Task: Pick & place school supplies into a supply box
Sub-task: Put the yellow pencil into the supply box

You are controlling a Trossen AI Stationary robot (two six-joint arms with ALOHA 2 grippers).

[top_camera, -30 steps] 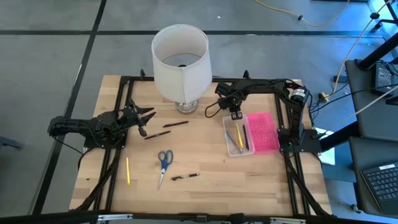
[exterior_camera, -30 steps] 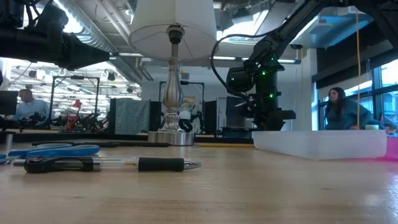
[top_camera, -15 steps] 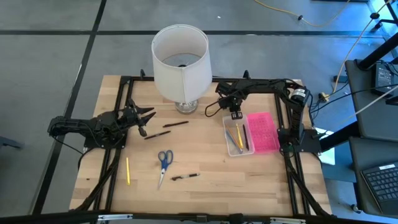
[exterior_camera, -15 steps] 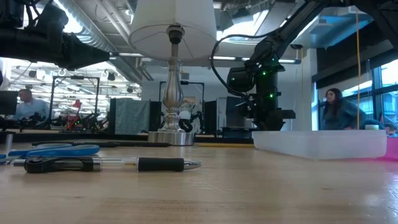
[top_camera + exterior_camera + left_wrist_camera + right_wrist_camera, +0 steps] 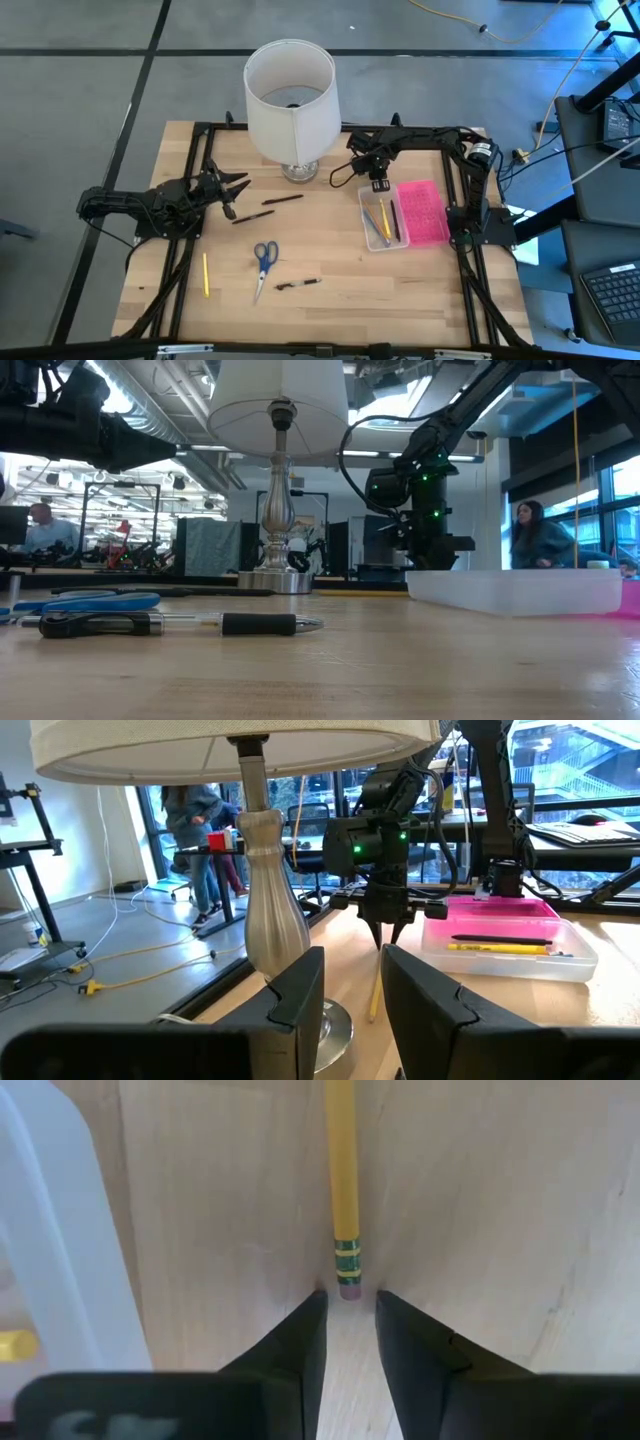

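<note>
Right end effector (image 5: 386, 932) hovers just over a yellow pencil (image 5: 342, 1175) lying flat beside the supply box (image 5: 405, 214).

Its fingers are part open around the pencil's eraser end. The left end effector (image 5: 232, 192), fingers narrowly apart and empty, hovers near the lamp (image 5: 290, 98). Scissors (image 5: 263, 258), three dark pens and another pencil lie loose; the box holds pencils and a pen.

The yellow pencil (image 5: 342, 1180) runs off the right wrist view's edge, its tip unseen.

White lamp (image 5: 290, 100) on wooden table (image 5: 330, 300), person (image 5: 540, 540) in background
</note>
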